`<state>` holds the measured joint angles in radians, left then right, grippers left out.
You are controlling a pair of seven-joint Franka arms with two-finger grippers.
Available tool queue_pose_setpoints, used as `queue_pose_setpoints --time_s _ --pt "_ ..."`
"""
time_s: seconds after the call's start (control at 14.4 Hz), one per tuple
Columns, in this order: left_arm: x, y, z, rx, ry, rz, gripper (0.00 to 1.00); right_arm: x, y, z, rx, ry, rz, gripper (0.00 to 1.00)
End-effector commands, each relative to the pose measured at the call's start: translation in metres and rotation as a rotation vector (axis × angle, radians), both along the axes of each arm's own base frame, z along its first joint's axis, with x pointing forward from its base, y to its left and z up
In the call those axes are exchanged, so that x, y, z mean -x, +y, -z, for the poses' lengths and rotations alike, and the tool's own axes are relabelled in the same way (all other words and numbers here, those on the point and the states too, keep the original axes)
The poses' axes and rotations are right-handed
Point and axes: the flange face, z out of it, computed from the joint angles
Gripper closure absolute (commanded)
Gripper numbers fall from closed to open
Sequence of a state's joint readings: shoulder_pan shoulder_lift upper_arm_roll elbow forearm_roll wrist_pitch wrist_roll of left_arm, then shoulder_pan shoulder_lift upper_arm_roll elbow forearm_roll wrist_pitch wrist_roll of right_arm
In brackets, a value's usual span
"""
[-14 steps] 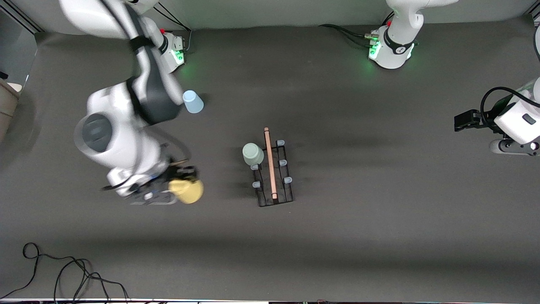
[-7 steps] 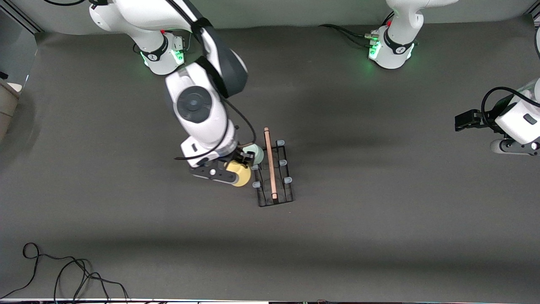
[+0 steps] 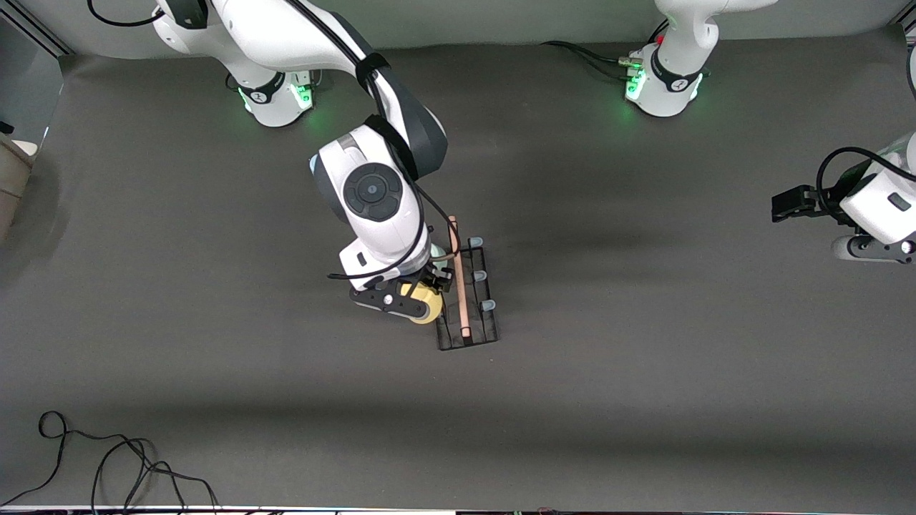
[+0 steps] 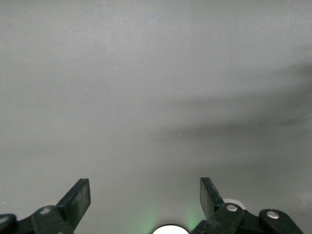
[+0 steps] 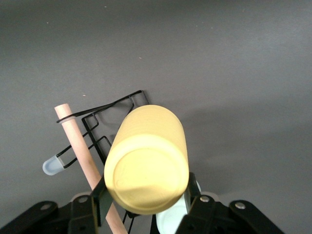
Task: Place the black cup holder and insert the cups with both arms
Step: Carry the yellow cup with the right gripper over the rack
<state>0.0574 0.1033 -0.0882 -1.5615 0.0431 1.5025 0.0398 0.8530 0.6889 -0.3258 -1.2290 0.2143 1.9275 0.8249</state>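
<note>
- Right gripper (image 3: 424, 292) is over the black cup holder (image 3: 466, 300), above the row of pegs on the side toward the right arm's end of the tabletop (image 3: 644, 400). Its fingers are clamped shut on the yellow cup (image 3: 424, 304).
- In the right wrist view the yellow cup (image 5: 146, 161) is held by its sides with its closed base toward the camera and its mouth pointing away. I judge that this orientation is meant to let the mouth drop over a peg.
- The holder stands near the middle of the tabletop, wooden handle (image 3: 458, 275) on top, running from the robots' edge toward the camera's edge. Three blue-capped pegs (image 3: 487, 305) on the left arm's side are bare.
- The sage green cup (image 5: 171, 218) shows only as a sliver below the yellow one in the right wrist view; it sits at the holder, probably on a peg, mostly hidden by the arm.
- Blue cup: only a sliver may show at the right arm's wrist; not confirmed.
- Left gripper (image 3: 785, 204) waits over the tabletop's edge at the left arm's end, fingers (image 4: 78, 202) spread wide, holding nothing.
- Risk, as I read it: the handle is close to the cup, so the descent needs clearance.
</note>
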Motion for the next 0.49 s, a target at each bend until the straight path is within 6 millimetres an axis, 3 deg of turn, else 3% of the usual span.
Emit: queue_pose_setpoints --time_s 0.0,0.42 --pt "0.009 0.001 -0.007 0.011 0.0 0.011 0.0 -0.002 0.015 0.006 -0.003 -0.041 0.034 0.65" --pt "0.009 0.001 -0.007 0.011 -0.002 0.009 0.0 -0.009 0.019 0.036 -0.001 -0.064 0.036 0.65"
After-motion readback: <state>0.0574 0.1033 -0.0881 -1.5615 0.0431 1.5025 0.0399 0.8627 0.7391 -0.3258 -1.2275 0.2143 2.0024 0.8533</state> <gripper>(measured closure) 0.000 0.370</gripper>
